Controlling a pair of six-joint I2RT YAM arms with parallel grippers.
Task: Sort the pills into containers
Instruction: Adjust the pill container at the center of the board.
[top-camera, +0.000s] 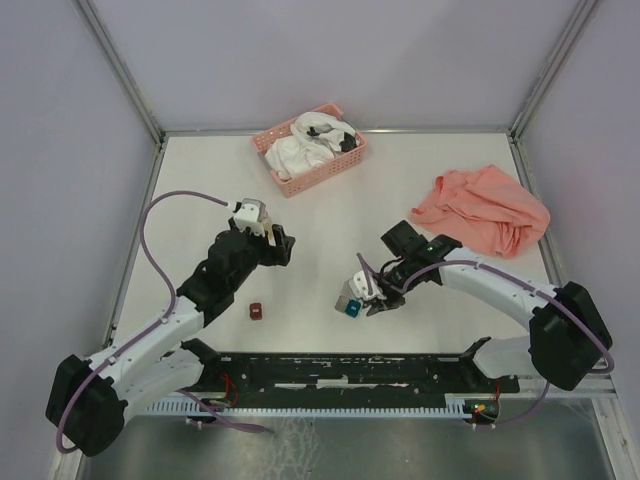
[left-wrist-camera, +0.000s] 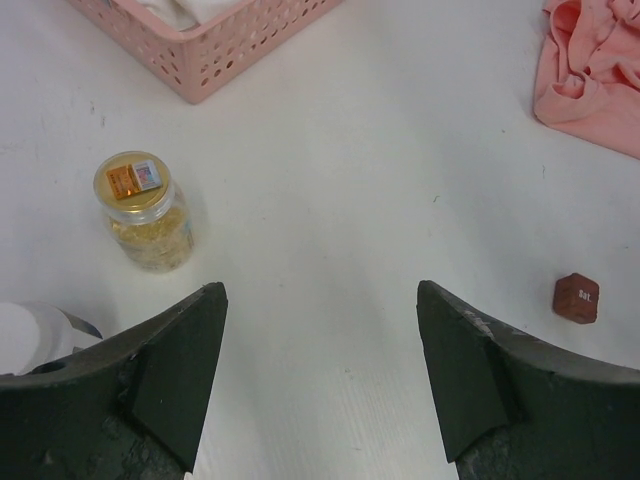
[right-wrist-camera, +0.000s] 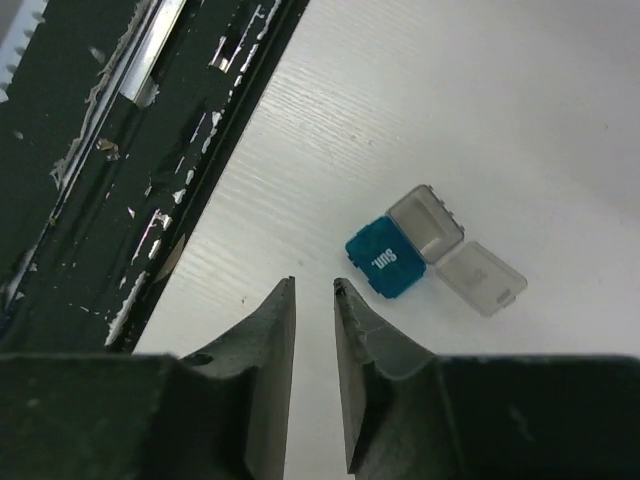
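Note:
The pills show as a golden mass inside a small clear jar (left-wrist-camera: 147, 212) that stands upright, left of and beyond my left fingers. My left gripper (left-wrist-camera: 320, 288) (top-camera: 283, 245) is open wide over bare table, holding nothing. A dark red container (left-wrist-camera: 577, 298) (top-camera: 257, 310) lies on its near side, lid shut. My right gripper (right-wrist-camera: 314, 282) (top-camera: 372, 303) is open by a narrow gap, nothing in it. Just past its tips sit a shut teal container (right-wrist-camera: 385, 258) (top-camera: 352, 309) and a grey container (right-wrist-camera: 425, 222) (top-camera: 348, 292) with its clear lid flipped open.
A pink slatted basket (top-camera: 310, 150) (left-wrist-camera: 215, 55) of white cloths stands at the back. A pink cloth (top-camera: 480, 210) (left-wrist-camera: 595, 70) lies crumpled at the right. A black rail (top-camera: 350, 375) (right-wrist-camera: 110, 170) runs along the near edge. A white rounded object (left-wrist-camera: 25, 335) shows by my left finger.

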